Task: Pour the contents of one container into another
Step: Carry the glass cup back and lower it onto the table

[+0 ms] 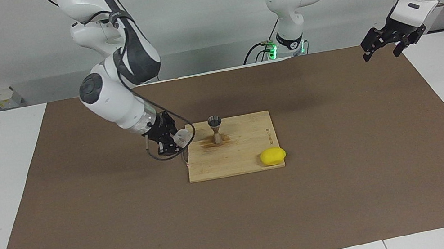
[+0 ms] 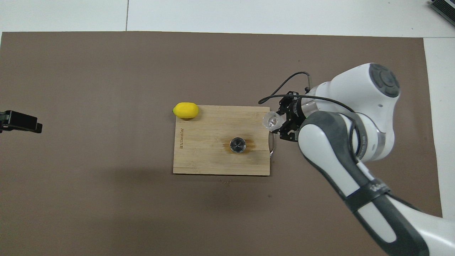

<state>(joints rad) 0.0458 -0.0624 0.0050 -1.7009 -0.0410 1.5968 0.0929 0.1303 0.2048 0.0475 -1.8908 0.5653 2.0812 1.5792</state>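
Right gripper (image 1: 170, 140) clenched on the small clear ridged glass cup (image 1: 182, 137), carried in the air over the edge of the pale wooden cutting board (image 1: 250, 156) at the right arm's end. Cup is held partly tilted, mouth mostly up, apparently turned slightly toward the small silvery hourglass-shaped metal jigger (image 1: 216, 129); exact tilt hard to read. Jigger stands upright mid-board, long axis vertical, open cone up, on a dark brownish stain (image 1: 209, 144) in the wood, probably a spill. Cup is beside the jigger, not over it, so likely either moving in to pour or just clear of it; cannot say which. Side grasp leaves the cup's mouth free for tipping. Yellow lemon (image 1: 273, 156) sits at the board corner toward the left arm's end, farther from the robots than the jigger. Board rests on the brown-matted counter (image 1: 87, 239). Left gripper (image 1: 390, 42) waits raised over the counter's left-arm end, fingers spread, grasping nothing.
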